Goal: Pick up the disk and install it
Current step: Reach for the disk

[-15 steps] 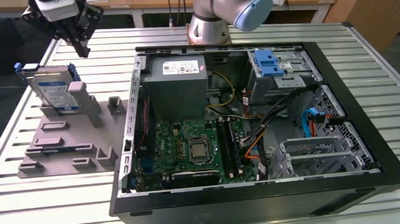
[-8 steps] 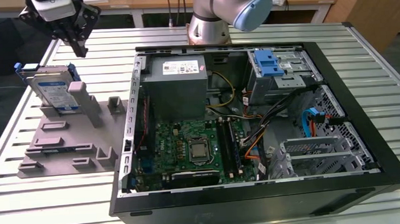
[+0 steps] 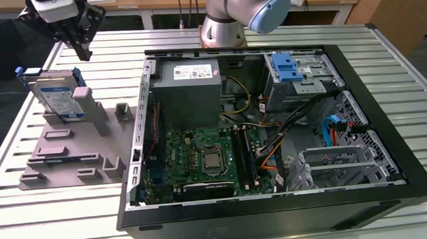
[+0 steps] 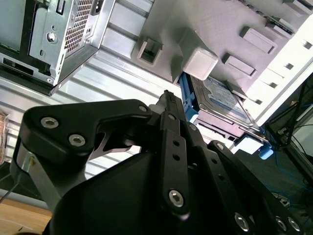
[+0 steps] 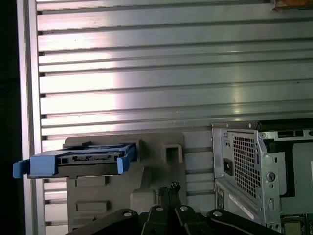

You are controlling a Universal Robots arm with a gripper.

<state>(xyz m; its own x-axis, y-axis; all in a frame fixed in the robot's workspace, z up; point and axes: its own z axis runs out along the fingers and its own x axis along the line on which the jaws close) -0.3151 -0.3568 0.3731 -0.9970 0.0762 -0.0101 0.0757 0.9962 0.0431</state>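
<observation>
Hovering hand (image 3: 83, 54) near the upright disk (image 3: 57, 99), apart.

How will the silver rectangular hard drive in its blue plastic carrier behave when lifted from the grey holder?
Probably rigid: the silver rectangular hard drive looks like a flat metal slab, likely heavy for its size. It stands on edge in the grey plastic holder, so a sideways push might tip it. Its blue plastic carrier may flex slightly.

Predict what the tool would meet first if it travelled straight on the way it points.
The tool would probably meet the grey holder beside the upright disk first; depth is unclear.
</observation>
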